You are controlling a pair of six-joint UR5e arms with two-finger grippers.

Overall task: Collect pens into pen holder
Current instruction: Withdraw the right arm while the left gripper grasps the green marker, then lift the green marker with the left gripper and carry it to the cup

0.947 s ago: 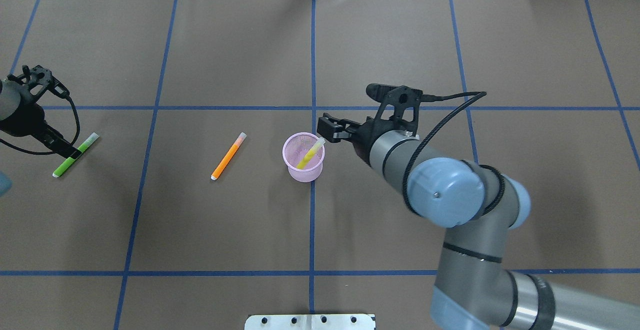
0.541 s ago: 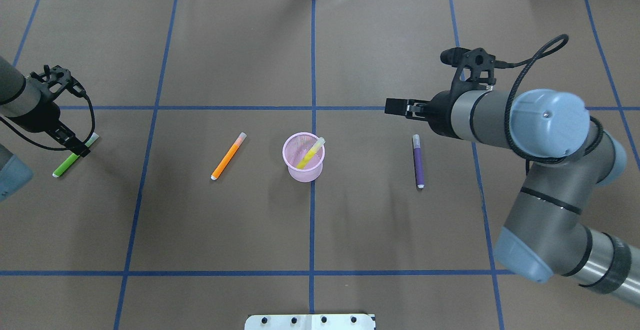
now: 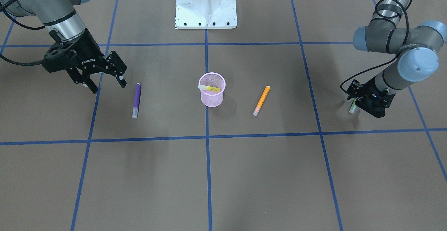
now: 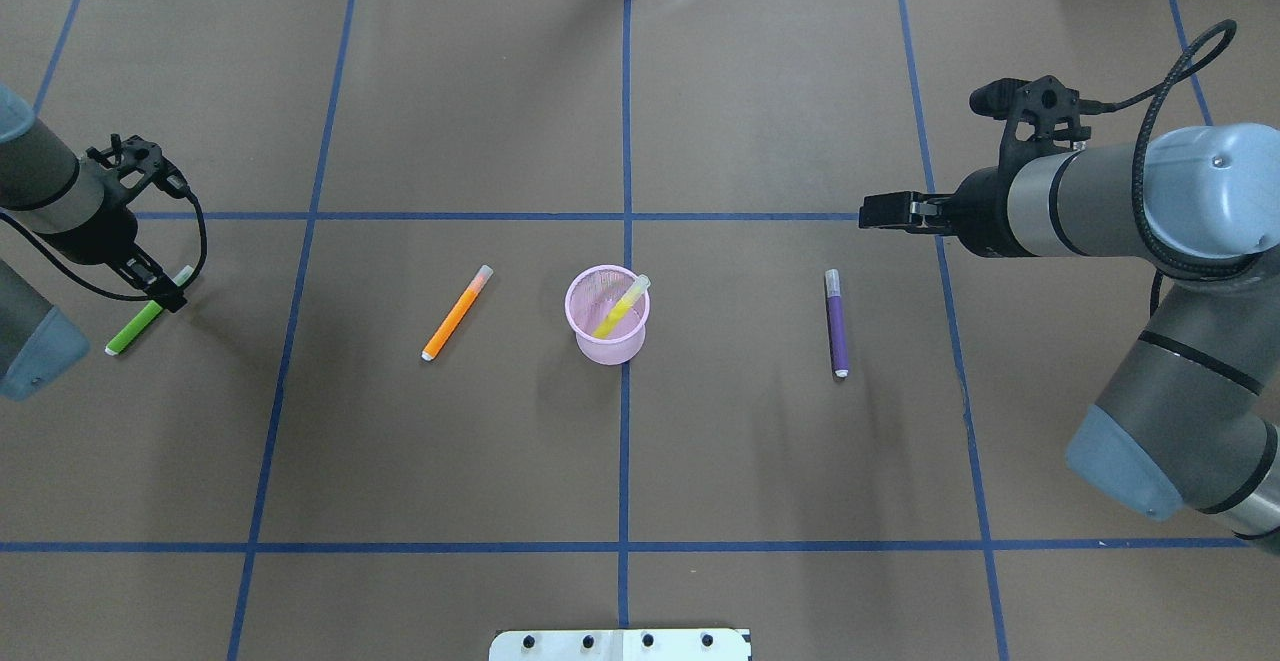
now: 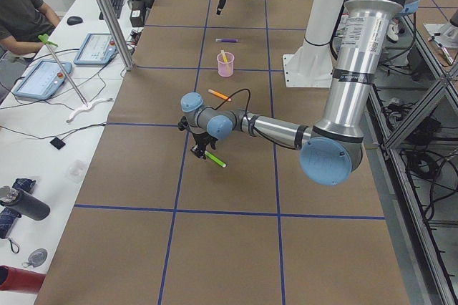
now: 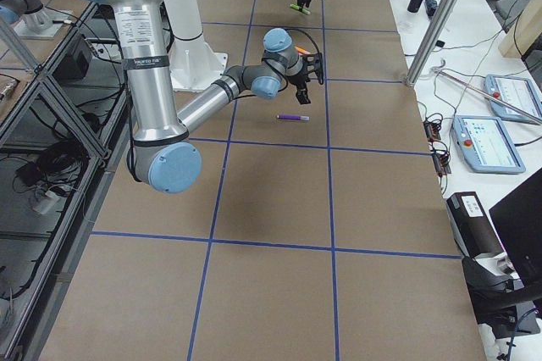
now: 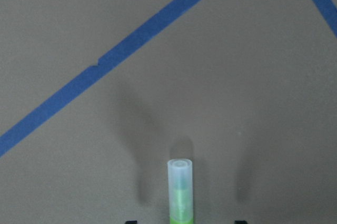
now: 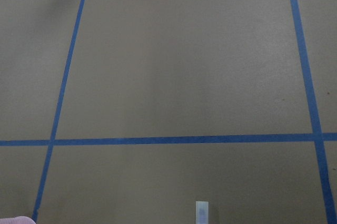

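The pink mesh pen holder stands at the table's middle with the yellow pen leaning inside it. The orange pen lies to its left and the purple pen to its right. The green pen lies at the far left. My left gripper is low over the green pen's cap end, open, with a finger on each side of the pen. My right gripper is open and empty, in the air just beyond the purple pen's cap end.
Blue tape lines split the brown table into squares. The white robot base stands in front of the holder. A desk with tablets and an operator runs along the table's far side.
My right arm has drawn back to the right from the pen holder, uncovering the purple pen. My left gripper has shifted slightly along the green pen toward its cap.
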